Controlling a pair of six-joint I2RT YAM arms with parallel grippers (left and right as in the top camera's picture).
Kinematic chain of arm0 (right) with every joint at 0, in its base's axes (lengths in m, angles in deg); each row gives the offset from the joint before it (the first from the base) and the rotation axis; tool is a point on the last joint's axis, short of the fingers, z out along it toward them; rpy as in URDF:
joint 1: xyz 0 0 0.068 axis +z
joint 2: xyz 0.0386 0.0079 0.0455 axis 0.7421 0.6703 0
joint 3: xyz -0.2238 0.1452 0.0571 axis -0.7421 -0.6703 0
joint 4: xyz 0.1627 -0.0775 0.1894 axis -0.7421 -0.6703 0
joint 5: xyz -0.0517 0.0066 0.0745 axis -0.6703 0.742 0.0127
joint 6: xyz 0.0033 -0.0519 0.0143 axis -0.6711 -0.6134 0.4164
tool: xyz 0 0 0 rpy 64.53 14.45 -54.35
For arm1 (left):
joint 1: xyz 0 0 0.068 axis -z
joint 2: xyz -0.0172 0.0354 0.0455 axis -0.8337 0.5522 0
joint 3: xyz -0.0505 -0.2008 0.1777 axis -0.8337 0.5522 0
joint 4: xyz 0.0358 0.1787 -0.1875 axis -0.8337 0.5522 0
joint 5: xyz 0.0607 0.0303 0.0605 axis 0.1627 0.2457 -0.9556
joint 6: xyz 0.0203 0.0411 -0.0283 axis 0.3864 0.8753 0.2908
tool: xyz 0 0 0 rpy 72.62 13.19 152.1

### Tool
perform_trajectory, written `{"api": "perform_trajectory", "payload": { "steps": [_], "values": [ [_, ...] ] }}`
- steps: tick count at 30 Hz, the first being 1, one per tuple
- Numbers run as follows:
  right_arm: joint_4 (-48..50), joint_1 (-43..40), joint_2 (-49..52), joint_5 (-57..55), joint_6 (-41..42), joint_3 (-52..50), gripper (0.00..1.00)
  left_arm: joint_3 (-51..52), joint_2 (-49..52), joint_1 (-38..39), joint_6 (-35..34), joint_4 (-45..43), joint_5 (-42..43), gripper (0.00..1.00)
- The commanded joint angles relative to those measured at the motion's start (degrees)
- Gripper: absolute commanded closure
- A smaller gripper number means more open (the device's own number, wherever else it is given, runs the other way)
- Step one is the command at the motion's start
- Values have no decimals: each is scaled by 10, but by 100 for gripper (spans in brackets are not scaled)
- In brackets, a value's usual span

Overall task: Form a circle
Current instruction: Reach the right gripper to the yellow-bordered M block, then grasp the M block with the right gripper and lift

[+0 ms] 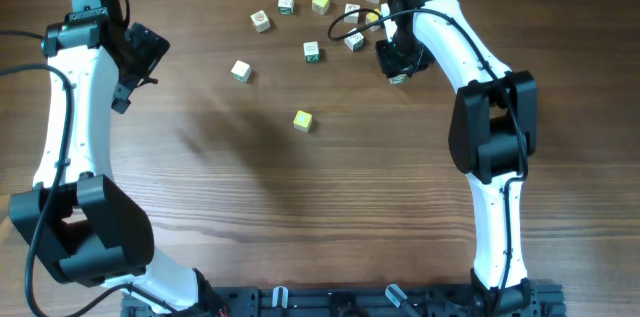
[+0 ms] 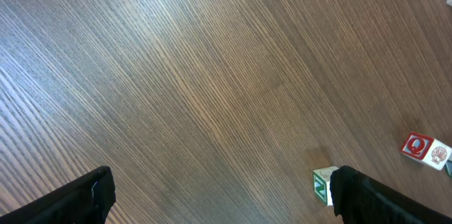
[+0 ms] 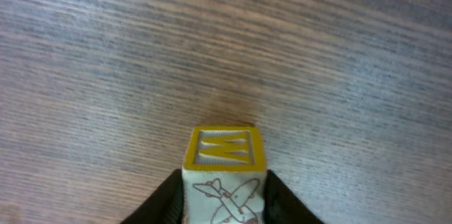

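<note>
Showing the right claw (image 3: pixel 224 197) closed on the W cube (image 3: pixel 224 146), one finger against each side (the letter face is yellow-rimmed, with an aeroplane drawn on the adjoining face). No circle is formed yet. The letter cubes (image 1: pixel 320 2) meant for it lie loosely scattered to the left of the W cube and slightly farther from the arm bases, nearer the right arm. The left claw (image 2: pixel 222 189) hangs wide open, well apart from the W cube.
</note>
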Motion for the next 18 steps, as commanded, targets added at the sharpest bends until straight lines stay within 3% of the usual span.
{"api": "perform_trajectory", "payload": {
  "steps": [1, 12, 18],
  "values": [
    [-11, 0, -24, -12, 1, 5, 72, 0, 0, -2, 5, 0, -1, 0],
    [-123, 12, -148, 125, -1, 5, 75, 0, 0, -2, 5, 0, -1, 0],
    [-186, 103, -172, 124, 12, -2, 82, 0, 0, -2, 5, 0, -1, 0]
  ]
}}
